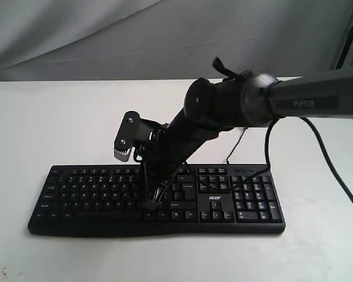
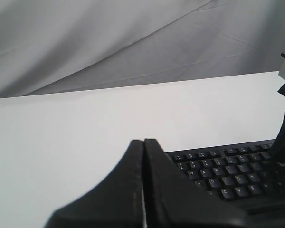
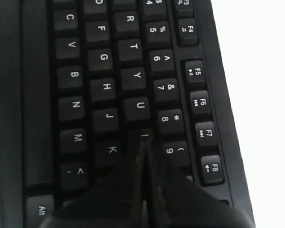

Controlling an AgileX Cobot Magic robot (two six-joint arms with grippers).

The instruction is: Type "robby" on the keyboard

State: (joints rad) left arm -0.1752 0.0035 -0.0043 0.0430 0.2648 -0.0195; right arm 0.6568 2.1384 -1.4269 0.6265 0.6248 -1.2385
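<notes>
Keyboard: the wide, flat, black plastic keyboard (image 1: 106,197) with white legends is lying on the white table (image 1: 47,117), at 6 o'clock in the exterior view.
Right gripper: the right gripper (image 1: 150,204) is reaching down over the letter block's 3 o'clock side. Its fingers are pressed together, gripping nothing, with the tips sitting by the I key (image 3: 143,134); contact cannot be told.
Left gripper: the left gripper (image 2: 143,142) is hanging off the keyboard, jaws closed on nothing.
Handling: judged rigid and light, likely sliding on the smooth top; the keys look sprung and short in travel.
Contact point: no grasp needed — pressing each keycap centre straight down with closed tips is judged best.
</notes>
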